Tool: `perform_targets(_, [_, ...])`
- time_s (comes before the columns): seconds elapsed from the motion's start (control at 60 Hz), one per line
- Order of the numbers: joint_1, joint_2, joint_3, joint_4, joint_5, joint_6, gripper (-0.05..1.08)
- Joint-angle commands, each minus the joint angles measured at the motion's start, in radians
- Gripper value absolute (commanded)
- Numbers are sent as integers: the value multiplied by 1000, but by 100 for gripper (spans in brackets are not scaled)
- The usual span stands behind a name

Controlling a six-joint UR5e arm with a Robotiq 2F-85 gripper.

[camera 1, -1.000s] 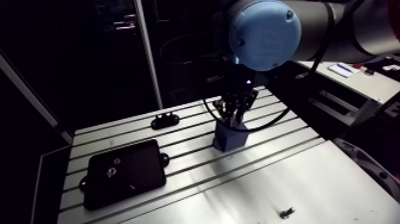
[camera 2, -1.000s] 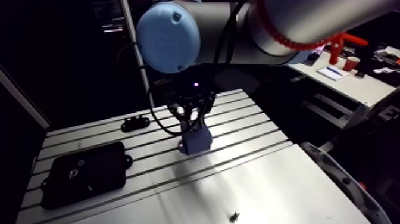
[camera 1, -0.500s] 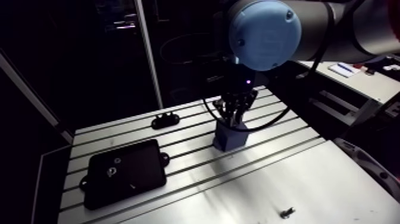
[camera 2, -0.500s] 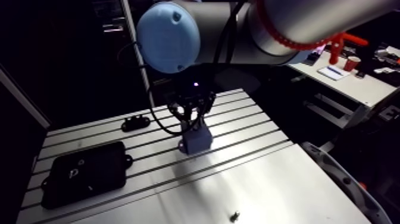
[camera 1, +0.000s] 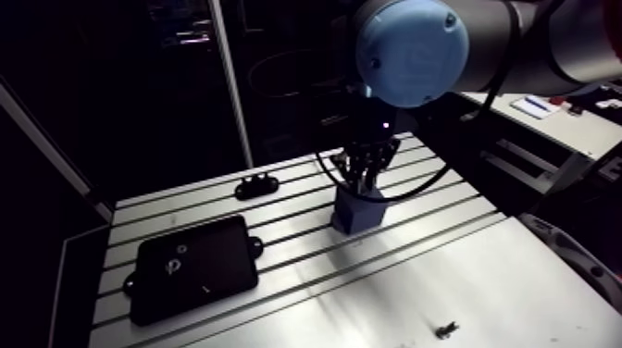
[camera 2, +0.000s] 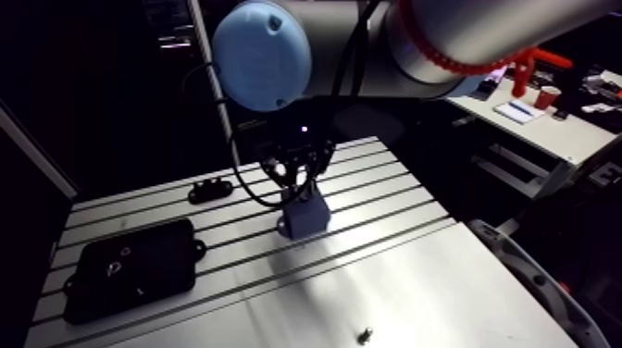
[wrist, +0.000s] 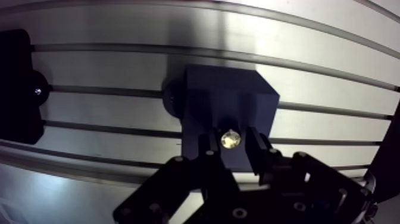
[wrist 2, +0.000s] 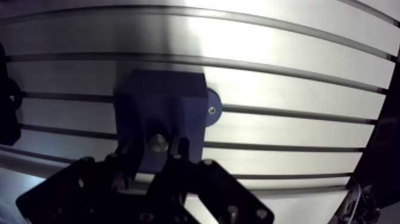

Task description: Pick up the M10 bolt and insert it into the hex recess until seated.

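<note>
Fingers point(wrist: 260, 152) of your gripper point(wrist: 231, 144) are on either side of the M10 bolt point(wrist: 230, 139), its shiny end facing the wrist view. The bolt is right at the top face of the dark blue block point(wrist: 229, 98) on the slotted counter point(wrist: 327, 65). A black plate point(camera 1: 194, 268) lies well apart.

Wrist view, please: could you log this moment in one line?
gripper above blue block | bolt at block top | grip, seating: cannot tell
</note>
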State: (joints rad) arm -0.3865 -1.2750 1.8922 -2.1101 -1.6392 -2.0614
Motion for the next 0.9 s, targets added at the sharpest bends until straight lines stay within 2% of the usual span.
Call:
perform_targets(0.017, [0,3,-2,0,0,-1,62])
perform_targets(0.9, [0,4,0,0,-1,-16,66])
